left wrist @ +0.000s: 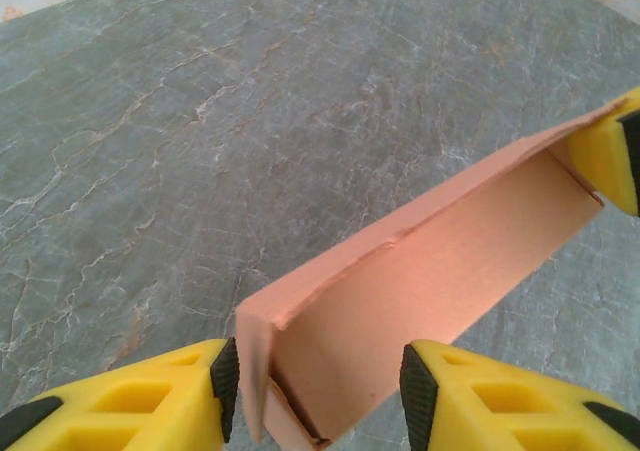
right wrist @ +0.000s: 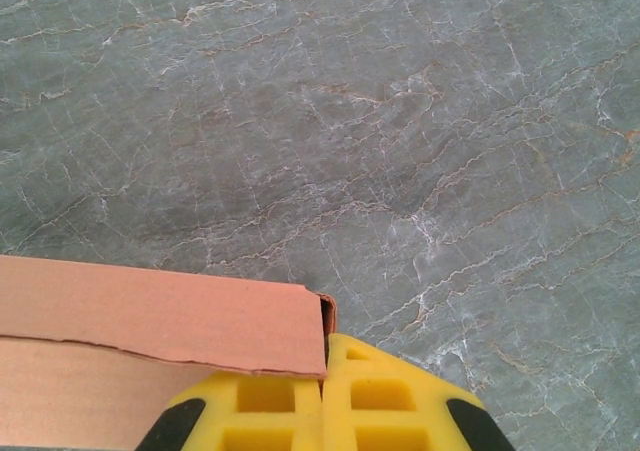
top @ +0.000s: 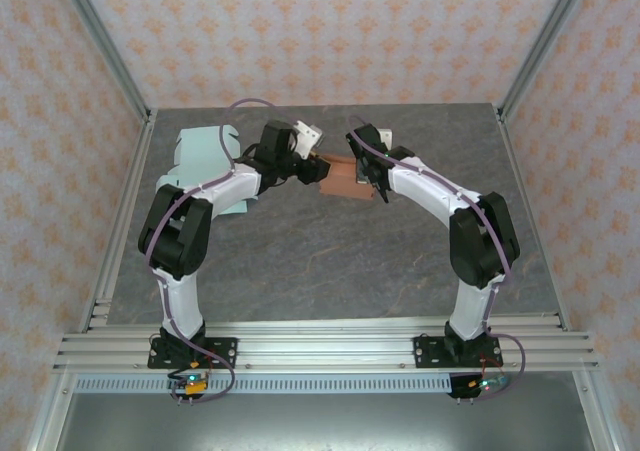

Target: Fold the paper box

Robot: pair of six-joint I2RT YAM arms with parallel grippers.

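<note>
A salmon-coloured paper box (top: pixel 340 179) is held above the grey marble table (top: pixel 330 261), between the two arms. In the left wrist view the paper box (left wrist: pixel 420 281) is a long, partly folded trough, and its near end sits between the open jaws of my left gripper (left wrist: pixel 320 396). The left pad (left wrist: pixel 226 383) is right beside an end flap, and the right pad stands clear of the box. My right gripper (right wrist: pixel 325 356) is shut on the end wall of the paper box (right wrist: pixel 150 316). One yellow finger (left wrist: pixel 610 156) of the right gripper shows at the box's far end.
A pale teal sheet (top: pixel 205 156) lies flat at the back left of the table, partly under the left arm. Aluminium frame posts (top: pixel 105 51) stand at the back corners, and a rail (top: pixel 330 346) runs along the near edge.
</note>
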